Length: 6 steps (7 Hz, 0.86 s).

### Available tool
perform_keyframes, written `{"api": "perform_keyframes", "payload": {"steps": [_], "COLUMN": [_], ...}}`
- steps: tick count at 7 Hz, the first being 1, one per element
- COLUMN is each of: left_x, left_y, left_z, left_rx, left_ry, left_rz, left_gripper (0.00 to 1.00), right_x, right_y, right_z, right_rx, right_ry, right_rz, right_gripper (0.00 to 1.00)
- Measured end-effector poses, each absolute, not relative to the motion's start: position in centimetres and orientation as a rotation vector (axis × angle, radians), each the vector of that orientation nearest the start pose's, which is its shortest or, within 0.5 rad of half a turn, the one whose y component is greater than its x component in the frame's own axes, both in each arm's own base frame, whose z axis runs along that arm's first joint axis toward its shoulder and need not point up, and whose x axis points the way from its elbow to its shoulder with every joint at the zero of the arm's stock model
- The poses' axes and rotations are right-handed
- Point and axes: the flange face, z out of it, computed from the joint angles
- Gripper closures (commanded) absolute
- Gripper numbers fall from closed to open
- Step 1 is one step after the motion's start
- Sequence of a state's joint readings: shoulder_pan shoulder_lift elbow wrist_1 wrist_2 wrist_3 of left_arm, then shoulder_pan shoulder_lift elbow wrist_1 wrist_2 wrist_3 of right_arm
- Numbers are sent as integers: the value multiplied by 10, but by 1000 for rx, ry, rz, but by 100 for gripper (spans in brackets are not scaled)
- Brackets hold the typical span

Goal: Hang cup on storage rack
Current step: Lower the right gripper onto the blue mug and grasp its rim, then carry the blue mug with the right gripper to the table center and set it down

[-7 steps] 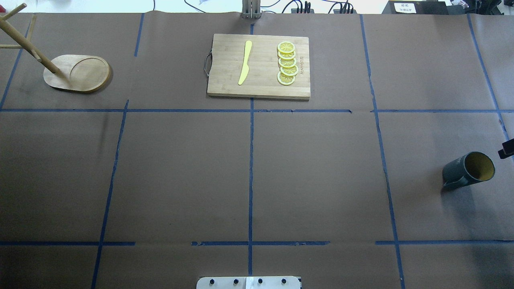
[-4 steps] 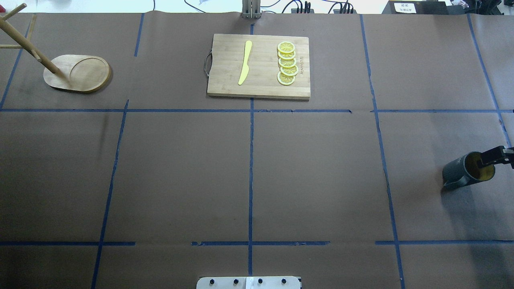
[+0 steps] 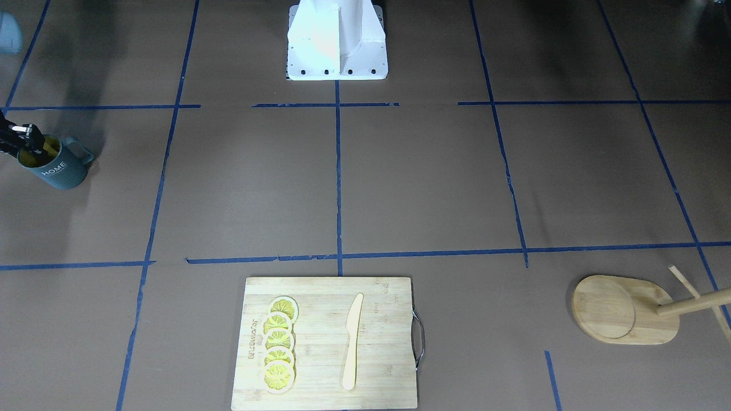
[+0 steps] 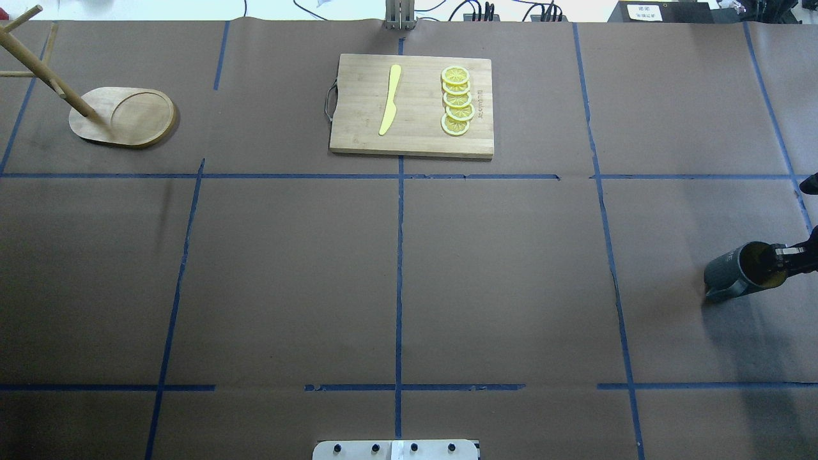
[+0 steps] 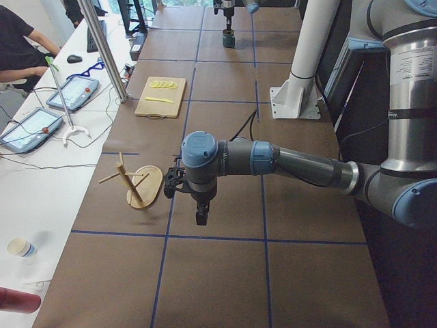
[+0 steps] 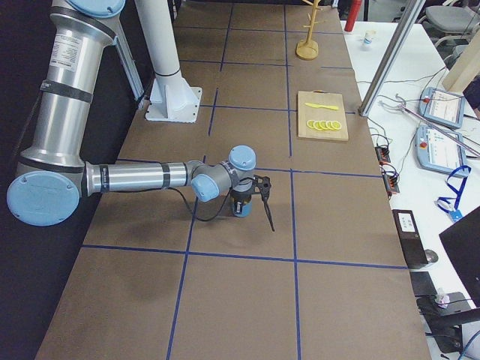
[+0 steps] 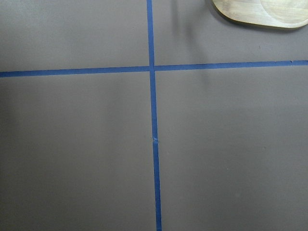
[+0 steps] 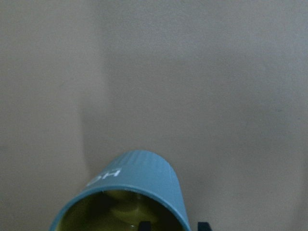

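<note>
The dark blue-grey cup (image 4: 728, 273) with a yellow inside and white "HOME" lettering (image 3: 54, 168) stands upright at the table's far right. My right gripper (image 4: 781, 259) is over its mouth. In the right wrist view one fingertip (image 8: 144, 225) is inside the cup (image 8: 139, 175) and the other is outside the wall, apart from it. The bamboo storage rack (image 4: 124, 117) stands at the far left back, and its base shows in the left wrist view (image 7: 260, 12). My left gripper (image 5: 199, 213) hovers beside the rack (image 5: 140, 188); I cannot tell whether it is open or shut.
A bamboo cutting board (image 4: 412, 137) with a yellow knife (image 4: 390, 99) and several lemon slices (image 4: 456, 101) lies at the back middle. Blue tape lines cross the brown table cover. The robot's base plate (image 4: 396, 450) is at the near edge.
My right gripper has come in from the right edge and lowered onto the cup's rim, with one finger dipping into the mouth. The cup has not moved.
</note>
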<state>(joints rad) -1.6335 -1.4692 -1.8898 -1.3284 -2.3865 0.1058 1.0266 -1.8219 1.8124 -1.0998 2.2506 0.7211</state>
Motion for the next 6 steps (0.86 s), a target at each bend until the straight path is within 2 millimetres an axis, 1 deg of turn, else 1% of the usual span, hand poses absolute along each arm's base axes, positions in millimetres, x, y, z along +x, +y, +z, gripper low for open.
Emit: {"api": "perform_keyframes", "payload": {"steps": [1, 2, 3, 4, 5, 6], "left_x": [-88, -88, -88, -88, -88, -87], "left_y": [-433, -434, -436, -436, -435, -435], "left_z": [571, 570, 568, 566, 564, 561], "left_rx": [46, 48, 53, 59, 69, 83], "left_ry": [815, 815, 817, 820, 820, 818], "left_rz": [31, 32, 33, 38, 44, 52], "left_gripper": [0, 0, 0, 0, 0, 0], "right_x": [-153, -154, -160, -183, -224, -276], "right_y": [-388, -388, -394, -410, -430, -446], "right_z": [598, 585, 553, 507, 448, 382], "right_rx": [-22, 1, 23, 22, -5, -43], "right_ry": [-811, -830, -857, -888, -917, -930], "right_rz": [-2, -14, -17, -3, 17, 25], "right_gripper": [100, 100, 100, 100, 100, 100]}}
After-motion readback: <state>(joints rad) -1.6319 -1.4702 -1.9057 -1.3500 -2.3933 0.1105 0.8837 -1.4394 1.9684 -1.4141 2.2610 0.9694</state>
